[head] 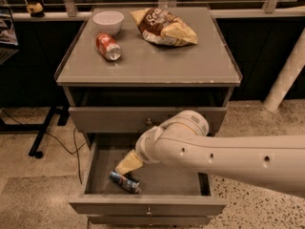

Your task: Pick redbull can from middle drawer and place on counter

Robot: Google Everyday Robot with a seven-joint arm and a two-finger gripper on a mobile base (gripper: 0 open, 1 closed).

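The redbull can (125, 181), slim, blue and silver, lies on its side in the front left part of the open middle drawer (147, 205). My gripper (126, 166) reaches down into the drawer at the end of the white arm and sits just above and behind the can, at or very near its upper end. The grey counter (157, 63) is the cabinet's top, above the drawers.
On the counter stand a white bowl (108, 21), a red-orange soda can (108, 46) lying on its side, and a chip bag (164, 27). The closed drawer front (147, 119) sits right above the open drawer. A white post (286, 75) stands at right.
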